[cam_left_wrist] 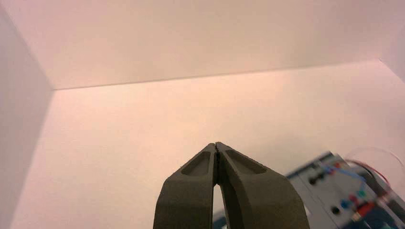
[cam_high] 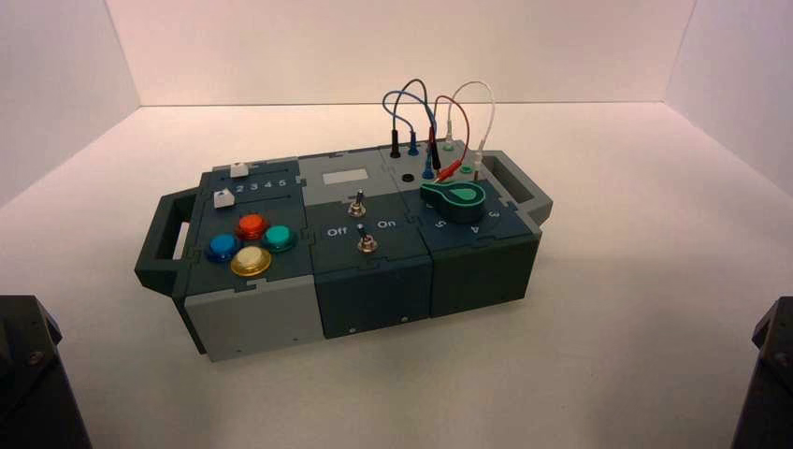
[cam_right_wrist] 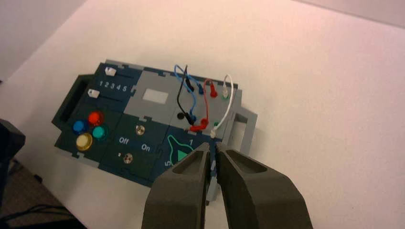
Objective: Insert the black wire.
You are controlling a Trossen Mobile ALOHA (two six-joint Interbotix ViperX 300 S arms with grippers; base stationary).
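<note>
The black wire (cam_high: 395, 142) arches over the box's back right section, among blue, red and white wires. In the right wrist view the black wire (cam_right_wrist: 179, 95) has one slim plug standing in the back row. Its other end drops beside the blue plug near an empty dark socket (cam_right_wrist: 180, 115); I cannot tell whether that end is seated. My right gripper (cam_right_wrist: 212, 145) hovers well back from the box with a narrow gap between its fingertips and nothing in it. My left gripper (cam_left_wrist: 216, 144) is shut and empty, off to the box's left side.
The box (cam_high: 262, 318) has side handles, four coloured buttons (cam_high: 251, 243), two white sliders (cam_high: 239, 170), two toggle switches (cam_high: 367, 244) and a green knob (cam_high: 454, 198). Dark arm parts show at the lower left corner (cam_high: 28, 374) and the lower right corner (cam_high: 771, 374). White walls surround the table.
</note>
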